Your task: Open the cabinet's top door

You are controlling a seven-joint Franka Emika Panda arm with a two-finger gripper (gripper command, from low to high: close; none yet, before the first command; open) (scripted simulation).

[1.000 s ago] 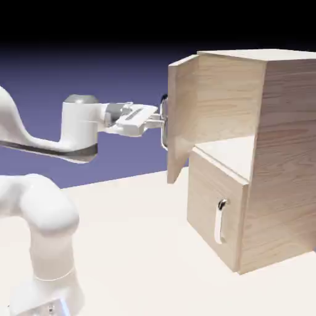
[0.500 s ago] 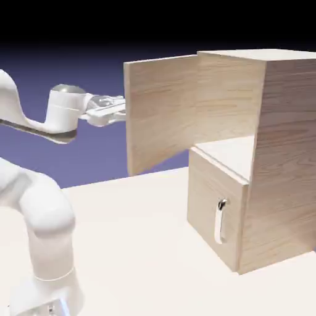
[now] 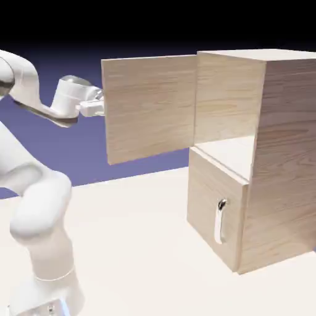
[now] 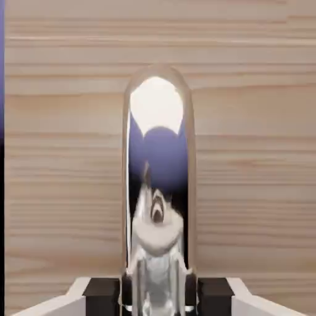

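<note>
From the left, the white arm reaches out, its gripper point(image 4: 158, 296) clamped on the silver handle point(image 4: 158, 185) of the top door point(image 3: 151, 105), which stands wide open off the cabinet point(image 3: 271, 160). Opening looks nearly finished; next it probably just needs to let go.

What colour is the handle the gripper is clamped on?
Shiny mirror-silver; the handle shows best in the hand view, against the top door of light wood grain.

Tall light-wood cabinet point(image 3: 278, 154) at the exterior view's right, top door point(image 3: 148, 105) swung wide open and standing out to the left, inner face toward the camera, upper compartment exposed, long silver handle point(image 4: 158, 185) upright on its wood-grain front in the hand view
</note>
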